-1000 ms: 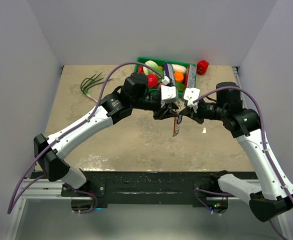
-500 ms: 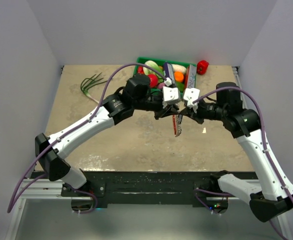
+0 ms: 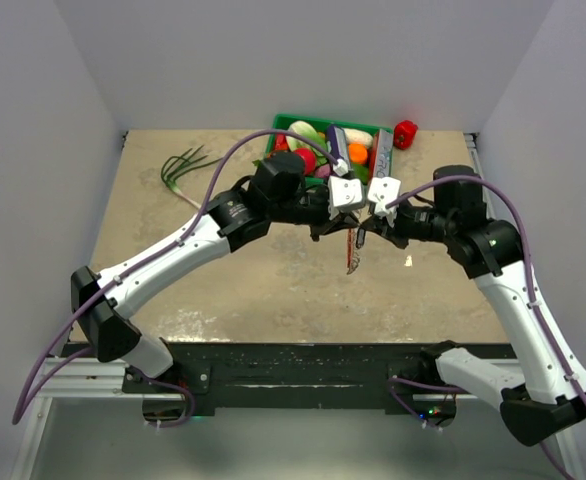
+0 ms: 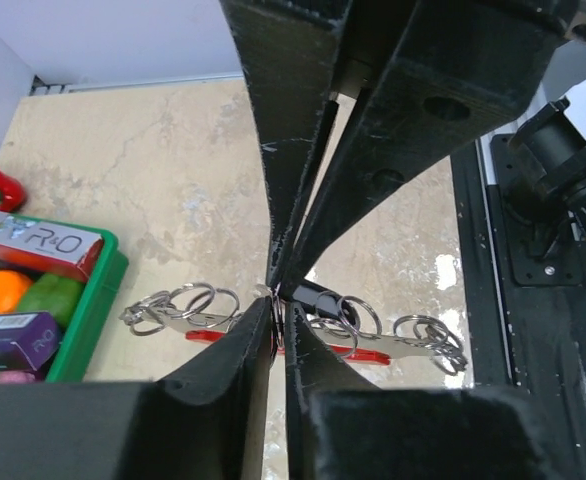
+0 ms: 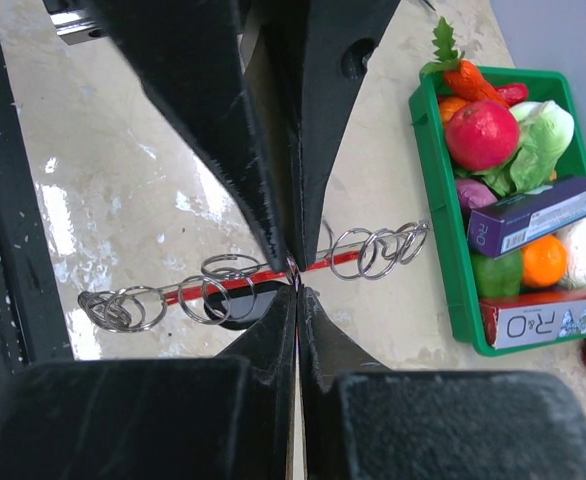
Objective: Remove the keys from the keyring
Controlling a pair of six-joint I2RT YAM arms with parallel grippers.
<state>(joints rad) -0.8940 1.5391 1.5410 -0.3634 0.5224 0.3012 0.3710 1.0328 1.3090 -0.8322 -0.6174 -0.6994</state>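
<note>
Left wrist view: the left tool is clenching, its fingers down to a thin slit and pinching the keyring right at their tips. The right tool is meeting it tip to tip from the opposite side, squeezed fully closed on that same keyring. The bunch is stretching out to both sides of the pinch. The red tag is running along underneath and loose rings are fanning out at each end. The keys are lying along it, with the black-headed key sitting just beside the fingertips. In the top view the bunch is showing at the middle of the surface, between the two tools; whether it is touching the surface I cannot tell. At the far edge a green tray is holding vegetables and boxes, with a red pepper just beside it.
</note>
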